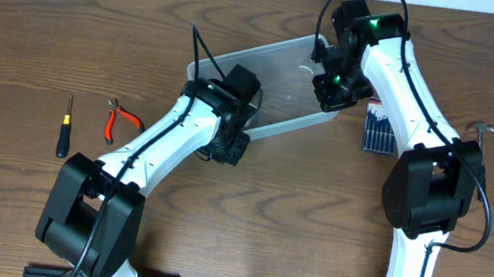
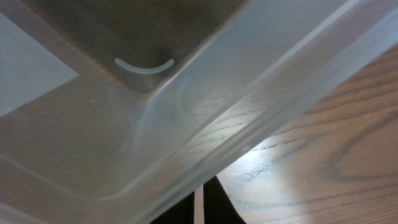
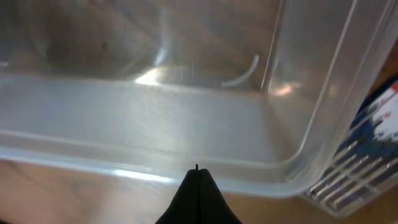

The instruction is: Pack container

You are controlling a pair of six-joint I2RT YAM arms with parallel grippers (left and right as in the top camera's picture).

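The clear plastic container [image 1: 277, 81] lies tilted at the table's back middle and looks empty. My left gripper [image 1: 233, 144] is at its near left corner. In the left wrist view the fingers [image 2: 199, 200] are closed to a thin slit, partly under the container's rim [image 2: 249, 134], holding nothing. My right gripper [image 1: 330, 96] is at the container's right end. In the right wrist view its fingers [image 3: 197, 172] are shut, with the tip against the outside of the container's rim [image 3: 155, 155].
A black and yellow screwdriver [image 1: 64, 127] and red-handled pliers [image 1: 121, 120] lie at the left. A blue case of bits [image 1: 378, 130] lies right of the container, also in the right wrist view [image 3: 364, 165]. A small metal tool [image 1: 483, 130] lies at the far right.
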